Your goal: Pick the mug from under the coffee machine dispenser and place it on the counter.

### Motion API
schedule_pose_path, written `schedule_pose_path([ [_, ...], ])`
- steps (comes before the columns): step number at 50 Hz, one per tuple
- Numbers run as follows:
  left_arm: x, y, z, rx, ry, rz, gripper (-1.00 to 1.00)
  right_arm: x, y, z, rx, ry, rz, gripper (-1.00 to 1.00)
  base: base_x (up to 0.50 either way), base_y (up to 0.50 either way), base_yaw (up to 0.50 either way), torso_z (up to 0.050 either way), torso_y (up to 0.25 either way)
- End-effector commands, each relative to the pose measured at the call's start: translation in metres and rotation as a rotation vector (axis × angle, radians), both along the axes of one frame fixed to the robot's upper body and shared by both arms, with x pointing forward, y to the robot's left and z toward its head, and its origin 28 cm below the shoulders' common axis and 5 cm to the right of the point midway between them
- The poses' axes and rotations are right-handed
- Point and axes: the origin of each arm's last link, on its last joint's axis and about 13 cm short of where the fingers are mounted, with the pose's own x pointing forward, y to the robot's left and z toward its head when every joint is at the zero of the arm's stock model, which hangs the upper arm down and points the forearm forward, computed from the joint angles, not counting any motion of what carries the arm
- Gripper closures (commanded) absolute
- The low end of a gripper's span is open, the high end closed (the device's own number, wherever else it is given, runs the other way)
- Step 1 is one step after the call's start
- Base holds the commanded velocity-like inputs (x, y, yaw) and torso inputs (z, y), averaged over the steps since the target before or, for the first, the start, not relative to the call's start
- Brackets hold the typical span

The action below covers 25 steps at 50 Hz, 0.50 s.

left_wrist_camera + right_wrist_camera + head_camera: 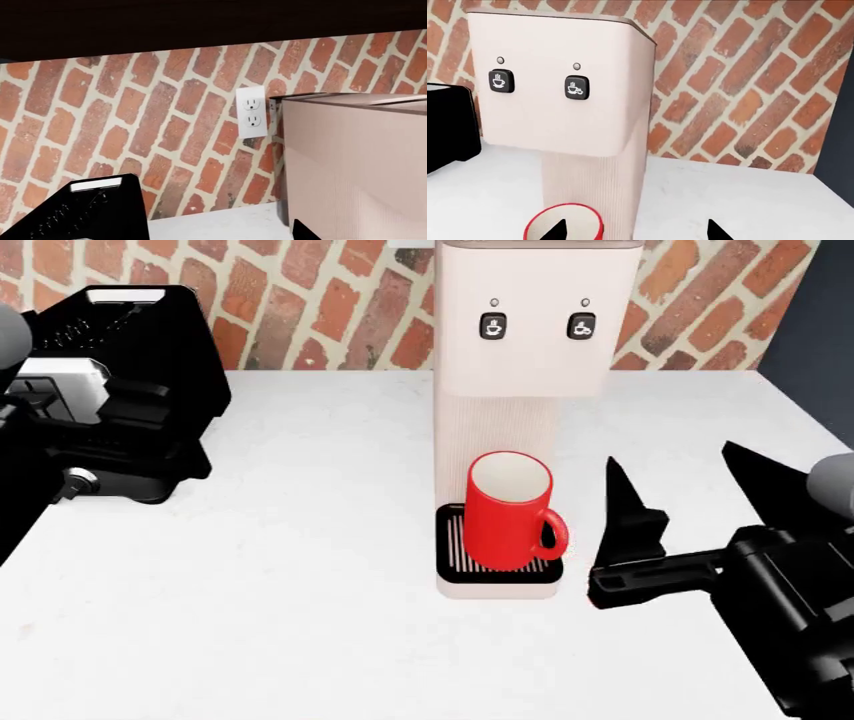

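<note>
The red mug (507, 515) stands upright on the black drip tray (497, 575) of the cream coffee machine dispenser (534, 320), handle toward my right arm. My right gripper (694, 500) is open and empty, just right of the mug at about its height, its near finger beside the handle. In the right wrist view the mug's rim (534, 225) shows at one fingertip of that gripper (636, 232), below the dispenser (554, 90). My left gripper (213, 236) is open and empty over the white counter (294, 570), far from the mug.
A black-and-silver toaster (120, 360) stands at the back left of the counter, with my left arm in front of it; it also shows in the left wrist view (80, 210). The red brick wall (133, 110) with a white outlet (251, 111) backs the counter.
</note>
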Motion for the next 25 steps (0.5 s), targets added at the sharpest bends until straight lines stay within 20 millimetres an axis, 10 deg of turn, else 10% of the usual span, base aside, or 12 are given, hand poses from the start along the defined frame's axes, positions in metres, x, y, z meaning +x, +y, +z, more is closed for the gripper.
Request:
schedule_pose_path([
  [1, 0.001, -0.001, 0.000, -0.002, -0.001, -0.005, -1.00, 0.002, -0.017, -0.008, -0.017, 0.080, 0.040, -1.00, 0.00, 0.00, 0.00, 0.000, 0.000],
  [25, 0.003, -0.002, 0.000, 0.002, 0.002, -0.003, -1.00, 0.010, -0.028, -0.041, -0.104, 0.245, 0.221, -1.00, 0.00, 0.00, 0.00, 0.000, 0.000],
])
